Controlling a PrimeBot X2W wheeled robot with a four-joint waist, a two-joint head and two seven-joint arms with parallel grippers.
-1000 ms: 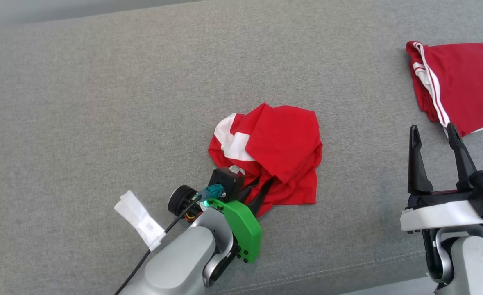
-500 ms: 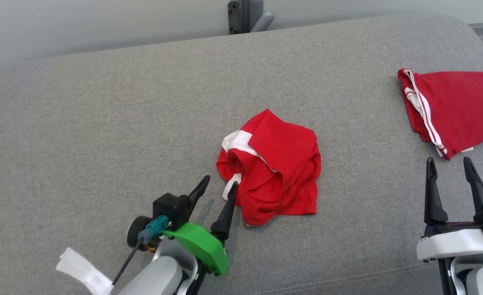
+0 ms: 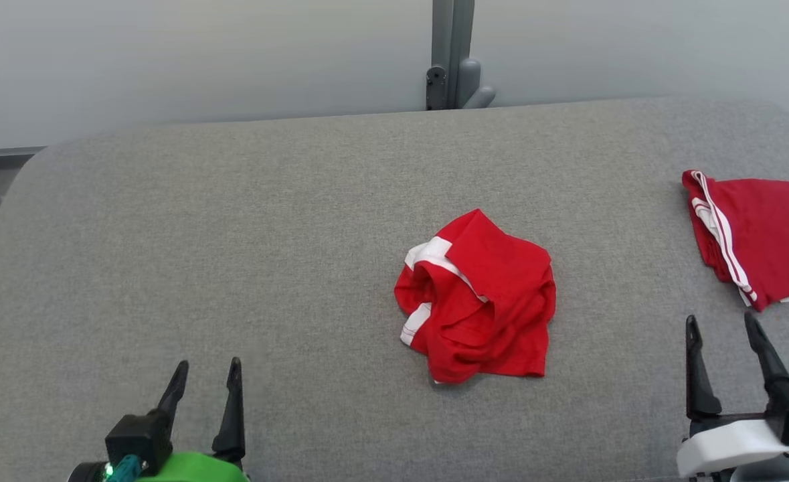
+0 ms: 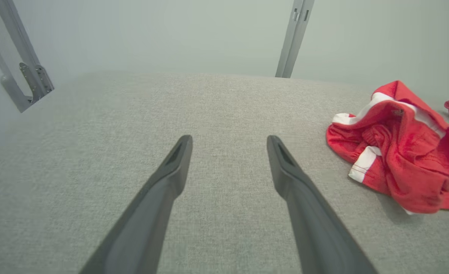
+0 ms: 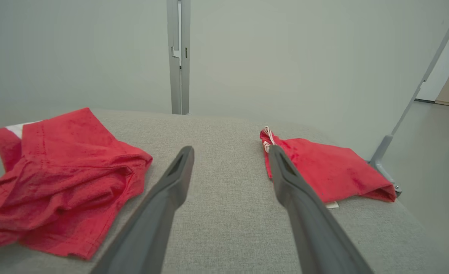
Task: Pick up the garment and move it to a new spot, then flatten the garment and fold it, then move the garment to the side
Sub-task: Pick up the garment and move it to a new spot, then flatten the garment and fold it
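the grey counter (image 3: 233, 234) carried the garment (image 3: 484, 301) just right of the frame's middle: a crumpled red heap with white bands, touched by nothing. a folded red piece (image 3: 769, 234) lay at the right edge. the left pincer (image 3: 208, 367), lower left, and the right pincer (image 3: 720, 321), lower right, stood wide and empty, apart from the heap. flattening, folding and moving aside seemingly all remained; whether this was its new spot, i could not tell.

You had the red garment (image 3: 478, 298) lying loose in a crumpled heap near the middle of the grey fabric surface (image 3: 233, 234), its white bands showing on the heap's left side in the head view, folds bunched, its lower hem lying flat.
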